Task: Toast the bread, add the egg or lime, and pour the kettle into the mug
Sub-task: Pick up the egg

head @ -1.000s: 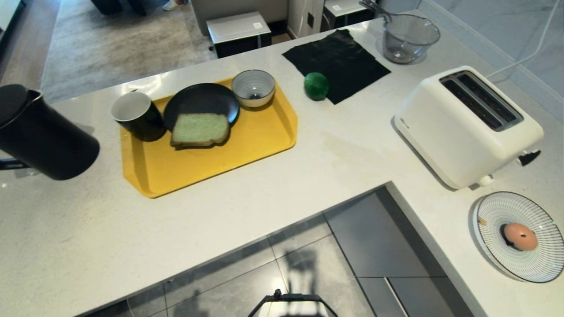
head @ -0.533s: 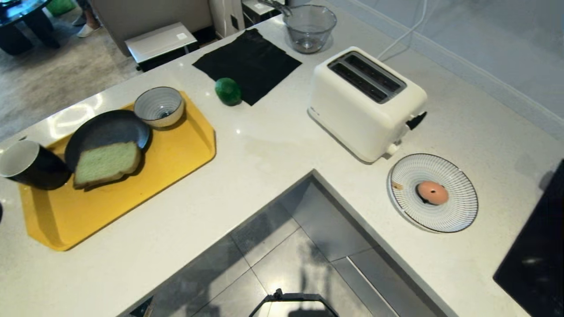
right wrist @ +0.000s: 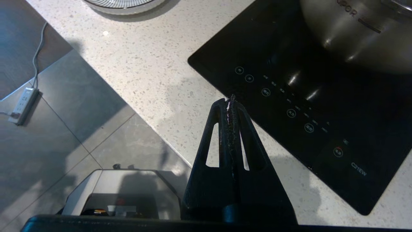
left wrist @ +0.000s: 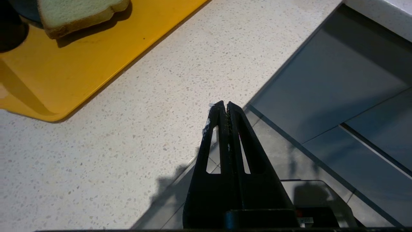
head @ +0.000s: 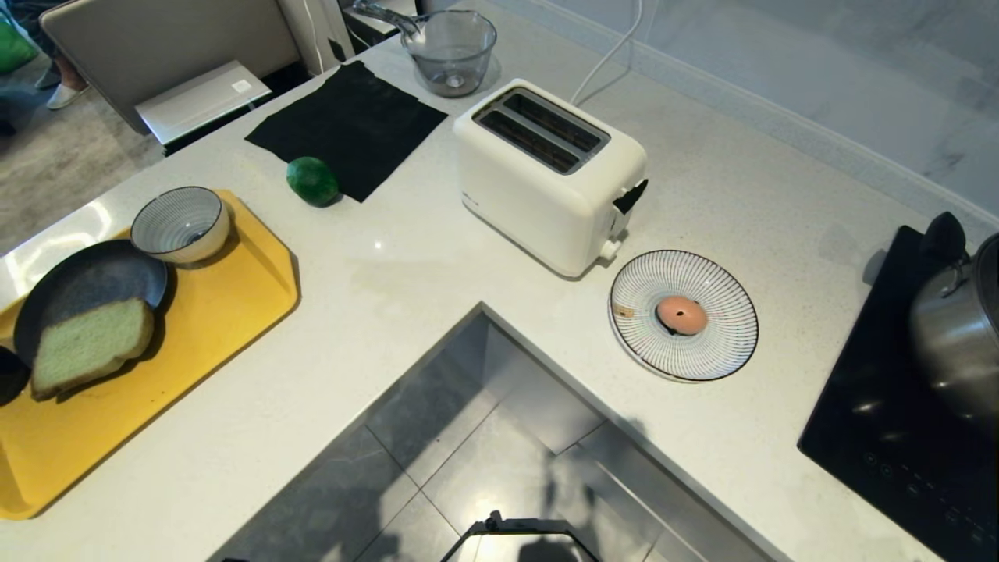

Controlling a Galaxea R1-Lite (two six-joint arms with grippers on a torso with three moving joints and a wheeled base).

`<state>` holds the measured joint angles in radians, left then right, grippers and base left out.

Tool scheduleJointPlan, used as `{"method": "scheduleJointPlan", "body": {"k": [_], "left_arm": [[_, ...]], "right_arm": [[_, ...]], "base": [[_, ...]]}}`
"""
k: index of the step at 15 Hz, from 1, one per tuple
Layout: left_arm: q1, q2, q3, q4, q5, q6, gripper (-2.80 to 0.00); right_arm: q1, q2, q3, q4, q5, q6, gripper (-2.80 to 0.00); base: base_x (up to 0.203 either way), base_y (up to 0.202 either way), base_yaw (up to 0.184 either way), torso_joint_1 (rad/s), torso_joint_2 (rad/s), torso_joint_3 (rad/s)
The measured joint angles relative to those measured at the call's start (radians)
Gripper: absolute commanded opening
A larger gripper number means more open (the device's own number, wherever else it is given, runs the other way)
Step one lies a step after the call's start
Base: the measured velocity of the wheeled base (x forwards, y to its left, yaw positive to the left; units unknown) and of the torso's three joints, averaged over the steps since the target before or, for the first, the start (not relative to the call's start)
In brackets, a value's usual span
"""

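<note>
Toasting step not begun: bread (head: 90, 343) on yellow tray (head: 226, 289), toaster (head: 546, 172) empty. Left end effector (left wrist: 223, 108) and right end effector (right wrist: 231, 103) closed, empty. Next: approach and grasp bread.

The bread (head: 90, 343) lies on the tray (head: 226, 297), left of the toaster (head: 546, 172); right of it, the egg (head: 681, 314).

Glossy steel pot (head: 956, 336); matt black cloth (head: 347, 129); speckled stone counter (head: 437, 257).
</note>
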<state>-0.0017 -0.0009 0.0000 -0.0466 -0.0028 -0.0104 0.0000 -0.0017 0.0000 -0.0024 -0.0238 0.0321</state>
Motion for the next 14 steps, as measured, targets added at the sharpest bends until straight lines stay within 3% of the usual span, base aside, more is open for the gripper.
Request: {"method": "scheduleJointPlan", "body": {"k": [4, 11, 14], "left_arm": [[0.000, 0.000, 0.000, 0.000, 0.000, 0.000, -2.80], [0.000, 0.000, 0.000, 0.000, 0.000, 0.000, -2.80], [0.000, 0.000, 0.000, 0.000, 0.000, 0.000, -2.80]], "right_arm": [[0.000, 0.000, 0.000, 0.001, 0.000, -0.003, -2.80], [0.000, 0.000, 0.000, 0.006, 0.020, -0.099, -2.80], [0.000, 0.000, 0.000, 0.004, 0.020, -0.100, -2.80]], "base": [[0.000, 0.000, 0.000, 0.000, 0.00, 0.000], [0.000, 0.000, 0.000, 0.000, 0.00, 0.000], [0.000, 0.000, 0.000, 0.000, 0.00, 0.000]]}}
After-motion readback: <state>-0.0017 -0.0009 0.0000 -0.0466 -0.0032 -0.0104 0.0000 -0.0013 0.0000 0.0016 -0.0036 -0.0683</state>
